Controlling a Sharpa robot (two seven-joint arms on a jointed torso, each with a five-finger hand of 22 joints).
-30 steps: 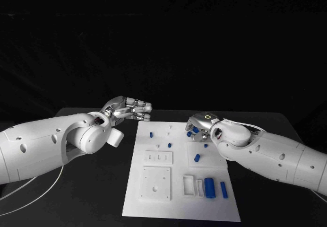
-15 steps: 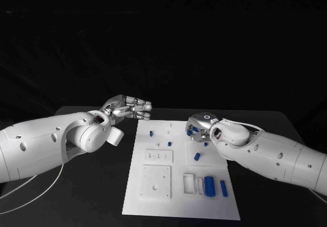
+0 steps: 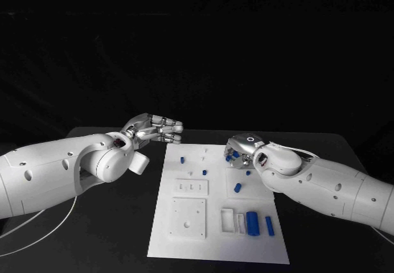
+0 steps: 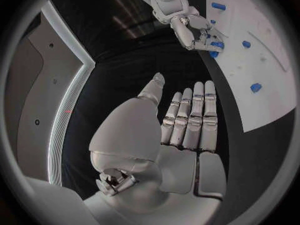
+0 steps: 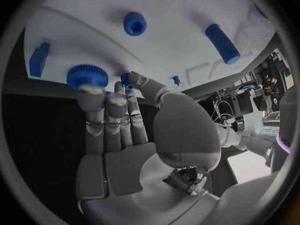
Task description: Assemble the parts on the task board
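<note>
On the black table (image 3: 115, 227), the flat white rectangular task board (image 3: 215, 250) carries blue cylindrical parts (image 3: 253, 223) at its near right corner. Farther back, the silver right hand (image 3: 241, 151) hovers over the board's right side, pinching a small blue part (image 5: 127, 79) between thumb and fingers beside a ribbed blue round knob (image 5: 87, 76). The silver left hand (image 3: 156, 129) hangs off the board's far left corner, fingers together and extended, holding nothing.

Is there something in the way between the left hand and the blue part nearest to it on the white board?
Nothing visible does. The left hand hovers just beyond the task board's far left corner and holds nothing. Only bare black table and bare board lie between it and the blue part.
</note>
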